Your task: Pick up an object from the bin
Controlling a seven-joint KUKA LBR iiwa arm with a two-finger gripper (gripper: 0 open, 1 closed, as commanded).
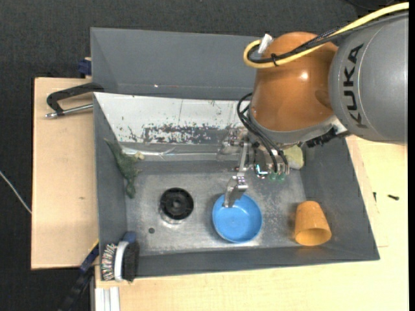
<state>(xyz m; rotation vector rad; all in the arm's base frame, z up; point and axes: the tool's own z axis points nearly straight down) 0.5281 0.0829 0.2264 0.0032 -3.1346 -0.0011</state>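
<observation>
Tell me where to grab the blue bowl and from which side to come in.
Take the blue bowl by its rim, from straight above, pinching the thin wall rather than spanning the whole body. It sits upright with its mouth open to the top, so the rim is exposed all round. The far edge looks handiest: the gripper hangs right over it.

I see a grey arm link (379, 70) with black KUKA lettering, glossy orange wrist cover (292, 83), a yellow cable (363, 19) looped over it, black cables (244, 112) beneath, and a slim silver metal gripper (233, 195).
</observation>
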